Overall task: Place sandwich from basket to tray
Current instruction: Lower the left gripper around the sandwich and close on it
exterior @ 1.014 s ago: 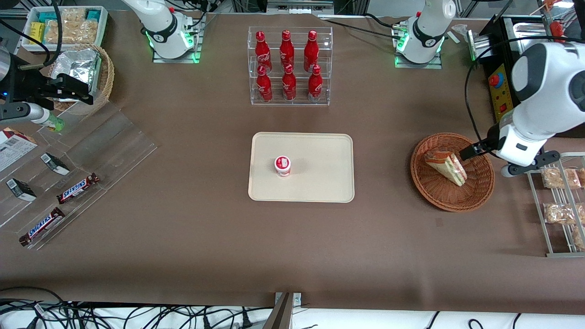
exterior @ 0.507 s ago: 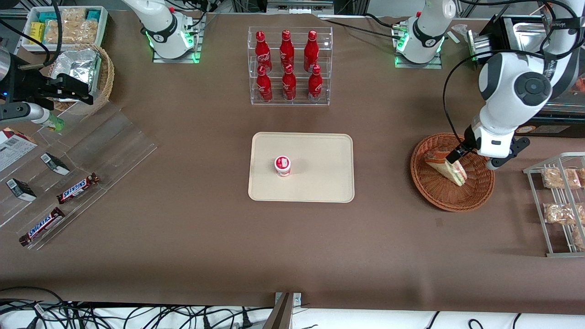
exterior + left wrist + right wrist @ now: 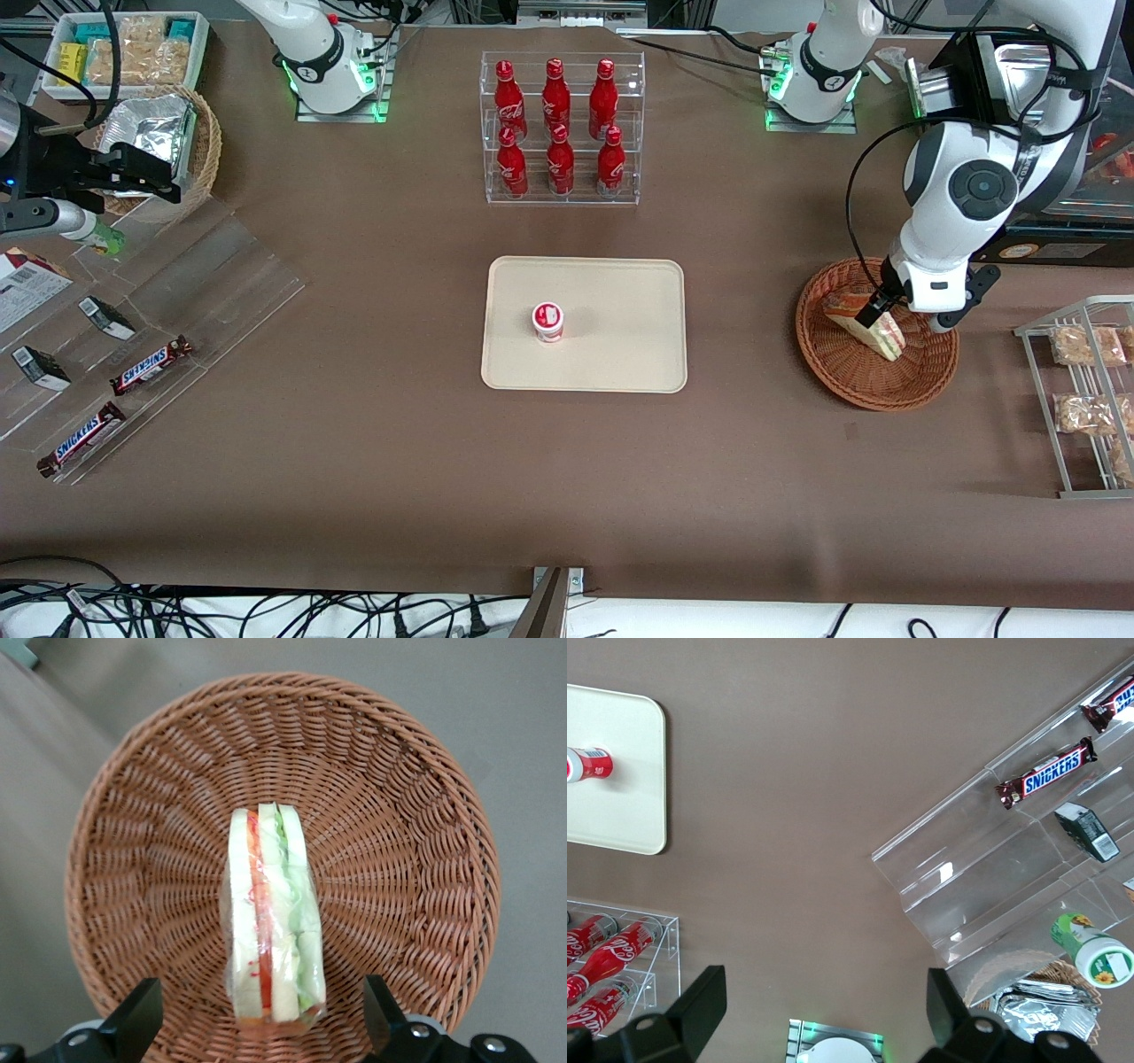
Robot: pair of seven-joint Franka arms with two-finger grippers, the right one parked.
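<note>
The sandwich (image 3: pixel 864 323) is a wrapped wedge with red and green filling, standing on its edge in the round reddish-brown wicker basket (image 3: pixel 850 390). My left gripper (image 3: pixel 902 314) hangs open just above the basket. In the left wrist view the sandwich (image 3: pixel 270 921) stands between the two black fingers (image 3: pixel 140 1020) of the gripper (image 3: pixel 261 1028), with a gap on each side and nothing touching. The basket (image 3: pixel 416 815) fills that view. The cream tray (image 3: pixel 620 354) lies at the table's middle, toward the parked arm from the basket, and the right wrist view shows its corner (image 3: pixel 616 780).
A small red-and-white cup (image 3: pixel 547 321) stands on the tray. A clear rack of red cola bottles (image 3: pixel 560 128) is farther from the camera than the tray. A wire rack with snack packets (image 3: pixel 1085 390) sits beside the basket. Acrylic shelves with Snickers bars (image 3: pixel 151 363) lie toward the parked arm's end.
The left arm has lowered its gripper over the basket toward the sandwich. The sandwich has not moved.
</note>
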